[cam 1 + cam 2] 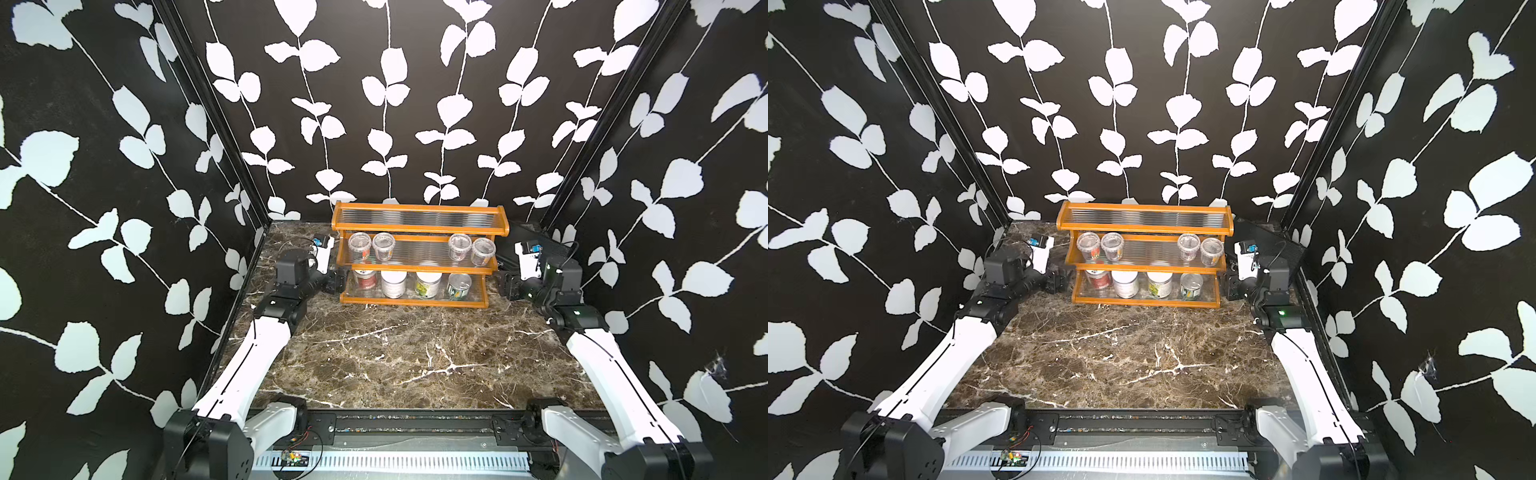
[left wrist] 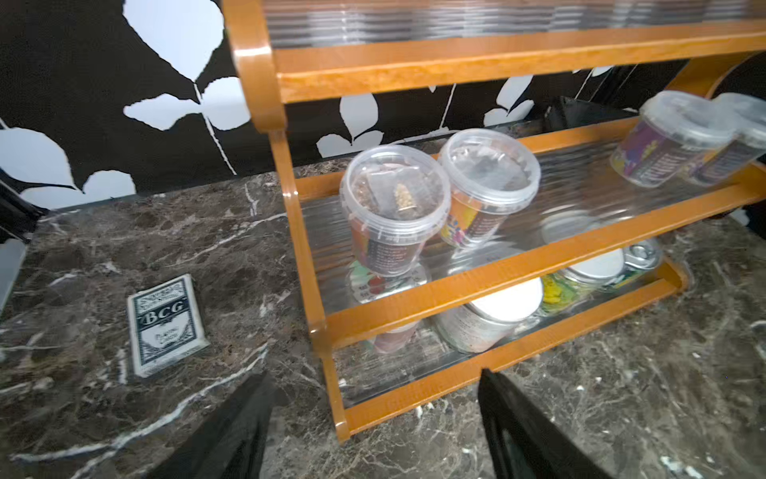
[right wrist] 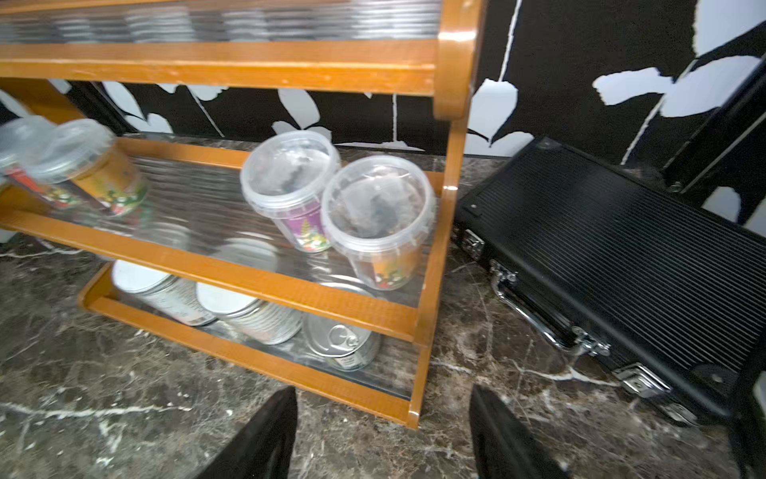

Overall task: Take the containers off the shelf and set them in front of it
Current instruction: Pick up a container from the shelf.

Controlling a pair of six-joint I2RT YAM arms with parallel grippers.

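Jaws apart and empty on left end effector (image 2: pixel 373 379) and right end effector (image 3: pixel 383 392), flanking shelf (image 1: pixel 419 227) ends at desk (image 1: pixel 415 357) back edge; cups (image 1: pixel 359 245) on middle tier, jars (image 1: pixel 394 284) and tin (image 1: pixel 459 286) on bottom, tin nearest right arm.

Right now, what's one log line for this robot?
containers: all eight on shelf | left end effector: open, empty | right end effector: open, empty

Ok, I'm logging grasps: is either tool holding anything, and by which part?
Nothing is held: the left tool and the right tool are both open and empty, at the ends of the shelf.
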